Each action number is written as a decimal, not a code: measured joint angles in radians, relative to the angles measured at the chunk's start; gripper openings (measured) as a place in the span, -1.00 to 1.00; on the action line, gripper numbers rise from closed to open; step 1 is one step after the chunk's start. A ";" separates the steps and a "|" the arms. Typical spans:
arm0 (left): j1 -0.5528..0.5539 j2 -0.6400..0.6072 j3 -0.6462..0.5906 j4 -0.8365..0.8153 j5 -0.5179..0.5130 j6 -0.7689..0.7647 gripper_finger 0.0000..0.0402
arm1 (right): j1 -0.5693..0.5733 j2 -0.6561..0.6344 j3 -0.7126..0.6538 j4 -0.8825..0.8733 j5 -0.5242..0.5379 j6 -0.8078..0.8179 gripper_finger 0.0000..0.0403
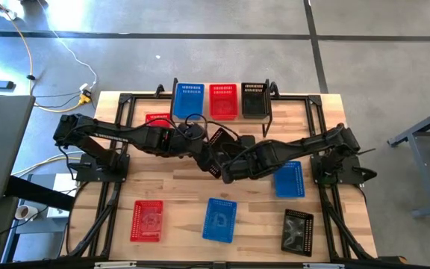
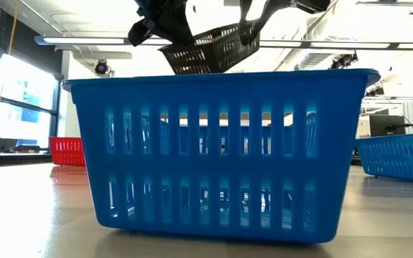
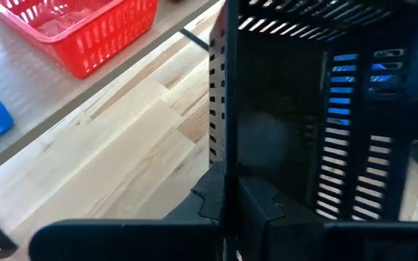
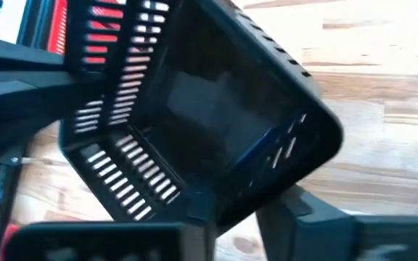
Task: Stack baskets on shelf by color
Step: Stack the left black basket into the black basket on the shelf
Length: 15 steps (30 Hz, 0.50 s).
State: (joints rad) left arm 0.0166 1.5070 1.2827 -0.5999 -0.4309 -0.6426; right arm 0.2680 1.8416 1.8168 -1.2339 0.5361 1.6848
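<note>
We see both arms meeting mid-surface (image 1: 185, 190), sharing one black basket (image 2: 210, 49) held tilted in the air. The left jaws (image 3: 227, 196) are pinched tight on its wall, and the right jaws (image 4: 231, 206) are still closing on its rim. On the shelf (image 1: 269, 119) sit a blue basket (image 1: 189, 99), a red basket (image 1: 224, 100) and another black one (image 1: 254, 99), side by side.
</note>
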 joint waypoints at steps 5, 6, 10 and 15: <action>-0.001 0.000 -0.001 -0.003 0.005 0.000 -0.86 | -0.002 0.000 0.000 -0.007 0.002 -0.034 -0.94; -0.001 0.000 -0.001 -0.003 0.007 0.000 -0.84 | -0.003 0.000 0.000 -0.009 0.001 -0.037 -0.93; 0.004 0.000 -0.001 -0.001 0.085 0.010 -0.73 | -0.007 0.000 0.000 -0.038 -0.011 -0.053 -0.99; 0.017 0.000 -0.001 0.003 0.168 0.003 -0.54 | -0.006 0.000 0.000 -0.060 -0.015 -0.066 -1.00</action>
State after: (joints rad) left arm 0.0336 1.5070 1.2819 -0.5966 -0.2626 -0.6393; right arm 0.2618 1.8416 1.8168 -1.2937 0.5213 1.6190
